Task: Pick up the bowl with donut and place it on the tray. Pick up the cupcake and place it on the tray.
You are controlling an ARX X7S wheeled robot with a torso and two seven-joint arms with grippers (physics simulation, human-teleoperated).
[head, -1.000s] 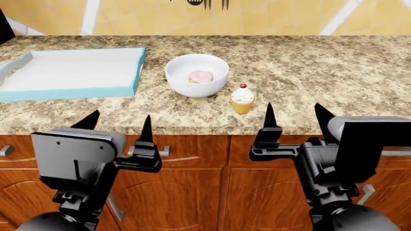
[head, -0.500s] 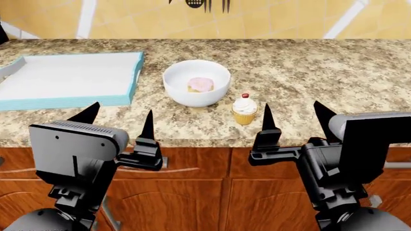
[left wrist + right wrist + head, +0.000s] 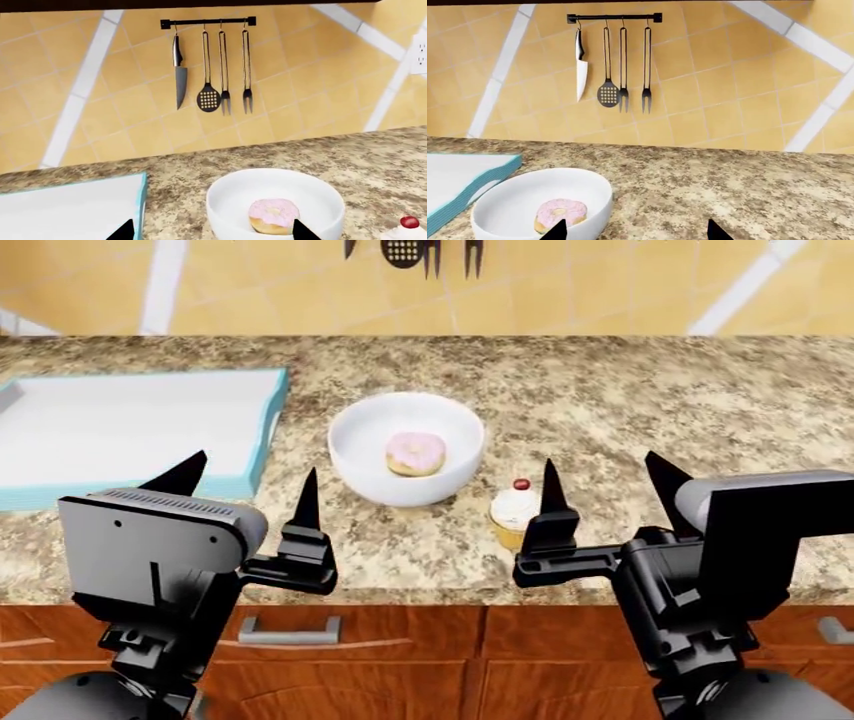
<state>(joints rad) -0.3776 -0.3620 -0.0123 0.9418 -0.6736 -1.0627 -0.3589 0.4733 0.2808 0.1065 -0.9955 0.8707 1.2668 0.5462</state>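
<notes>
- Showing the approach stage: the left gripper hangs with its fingers spread and nothing between them, short of the counter's front edge, at about 7 o'clock from the bowl.
- The right gripper is likewise spread and empty; its left fingertip overlaps the cupcake in the head view, so contact there cannot be judged.
- The bowl stands upright on the granite countertop, the pink-iced donut lying on its floor; the cupcake sits just beside it at 4 o'clock.
- The tray lies at 9 o'clock from the bowl, its blue rim near the bowl but apart from it.
- Judged best practice: carry the left gripper forward and over the near-left rim, one finger inside and one outside the wall, clear of the donut.
- Close firmly on the glossy wall, lift level so the donut stays put, and clear the tray's raised rim before lowering.
- A knife, slotted spatula and forks hang on the wall rail, well apart from the work.
</notes>
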